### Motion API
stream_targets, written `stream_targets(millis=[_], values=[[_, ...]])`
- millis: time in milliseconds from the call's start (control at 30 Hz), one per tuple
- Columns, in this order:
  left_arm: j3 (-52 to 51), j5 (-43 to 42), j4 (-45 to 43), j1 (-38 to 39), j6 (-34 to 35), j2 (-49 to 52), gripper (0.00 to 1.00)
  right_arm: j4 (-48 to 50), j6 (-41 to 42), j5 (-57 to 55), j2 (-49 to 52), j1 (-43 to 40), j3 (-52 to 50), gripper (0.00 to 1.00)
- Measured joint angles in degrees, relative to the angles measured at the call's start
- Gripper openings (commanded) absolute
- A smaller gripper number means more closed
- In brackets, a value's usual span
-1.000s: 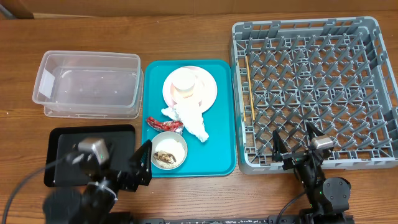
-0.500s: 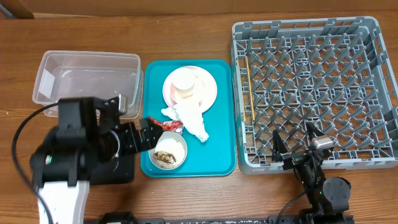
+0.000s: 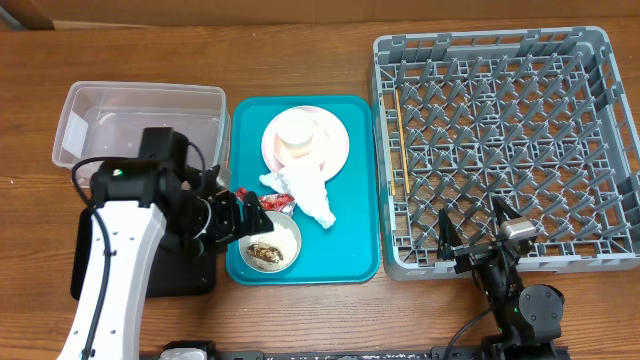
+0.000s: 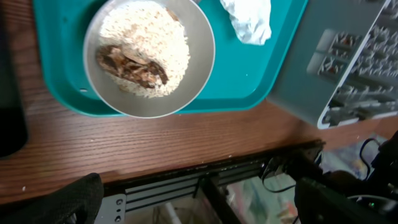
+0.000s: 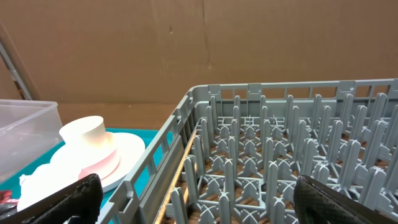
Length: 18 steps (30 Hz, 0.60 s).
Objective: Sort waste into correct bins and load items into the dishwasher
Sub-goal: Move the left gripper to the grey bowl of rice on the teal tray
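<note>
My left gripper (image 3: 246, 215) is open and empty, over the left edge of the teal tray, beside the red-and-silver wrapper (image 3: 272, 202) and above the white bowl (image 3: 273, 243). In the left wrist view the bowl (image 4: 198, 43) holds white rice (image 4: 155, 31) and brown scraps (image 4: 132, 63), with the gripper (image 4: 199, 208) open. The crumpled napkin (image 3: 312, 192) lies below the pink plate (image 3: 330, 150), which carries the cream cup (image 3: 298, 132). My right gripper (image 3: 490, 243) is open at the grey dish rack's (image 3: 505, 60) front wall. No pink bowl is in view.
The clear tub (image 3: 140, 135) stands at the back left. The black tray (image 3: 190, 278) is partly hidden under my left arm. The teal tray (image 3: 355, 230) sits between the tub and the rack. A wooden stick (image 3: 399, 140) lies along the rack's left side.
My left arm has lowered and turned at the teal tray's left edge by the wrapper. The right arm has not moved.
</note>
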State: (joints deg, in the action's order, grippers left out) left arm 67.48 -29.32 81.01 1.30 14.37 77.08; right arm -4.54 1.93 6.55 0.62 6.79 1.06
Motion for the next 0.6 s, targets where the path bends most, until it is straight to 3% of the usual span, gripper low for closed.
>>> stream_targets(millis=[200,500,533,567,600], values=[[0.0,0.5,-3.0,4.9,0.4,0.9,1.0,0.0,0.0,0.0,0.0,0.0,0.0,1.0],[0.0,2.1,-8.9,12.8,6.3,0.9,0.98,0.0,0.0,0.0,0.0,0.0,0.0,1.0],[0.0,2.1,-9.0,13.1,6.7,0.9,0.81,0.0,0.0,0.0,0.0,0.0,0.0,1.0],[0.0,2.1,-9.4,13.4,6.9,0.9,0.49,0.0,0.0,0.0,0.0,0.0,0.0,1.0],[0.0,2.1,-9.8,13.6,7.4,0.9,0.32,0.0,0.0,0.0,0.0,0.0,0.0,1.0]])
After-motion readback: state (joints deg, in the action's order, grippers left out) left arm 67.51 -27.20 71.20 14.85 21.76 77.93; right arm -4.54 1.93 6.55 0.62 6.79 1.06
